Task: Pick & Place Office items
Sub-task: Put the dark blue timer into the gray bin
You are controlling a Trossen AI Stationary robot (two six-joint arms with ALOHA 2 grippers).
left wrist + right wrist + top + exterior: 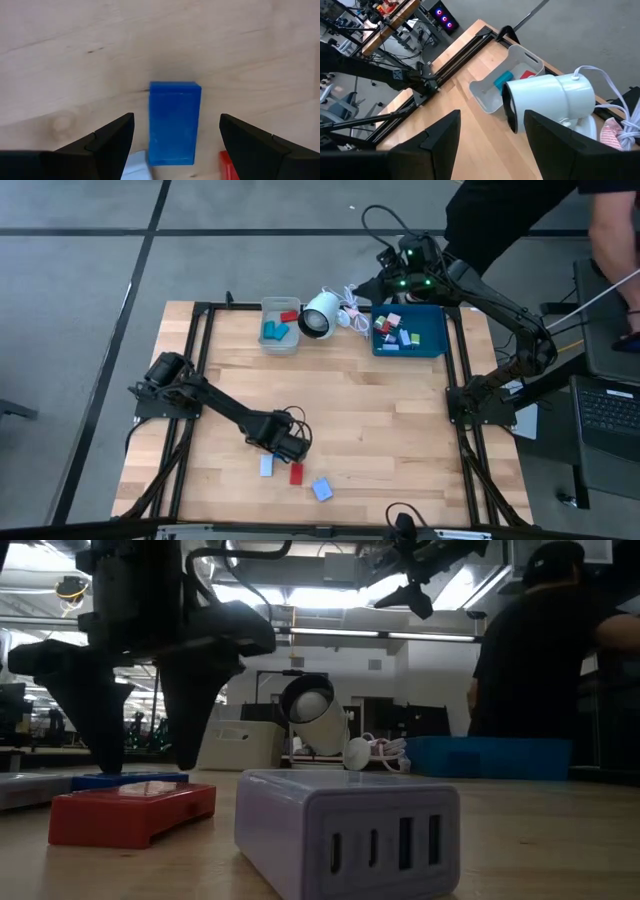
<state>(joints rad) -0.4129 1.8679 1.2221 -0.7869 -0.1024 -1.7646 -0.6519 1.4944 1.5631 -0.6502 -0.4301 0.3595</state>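
Observation:
A blue rectangular block point(174, 122) lies flat on the wooden table near its near edge. My left gripper point(175, 120) is open and points down over it, one finger on each side with a gap to the block. In the low view the same fingers point(95, 730) stand over the blue block point(130, 780). Beside it lie a red block point(296, 473), a light-blue and white block point(266, 466) and a pale block with charging ports point(345, 830). My right gripper point(492, 117) is open and empty, high up at the far edge by the blue tray point(436, 330).
A grey bin point(268, 308) at the far edge holds teal and red pieces. The blue tray holds several small pieces. A white round black-faced object point(318, 313) with a cord lies between bin and tray. A person stands beyond the far right corner. The table's middle is bare wood.

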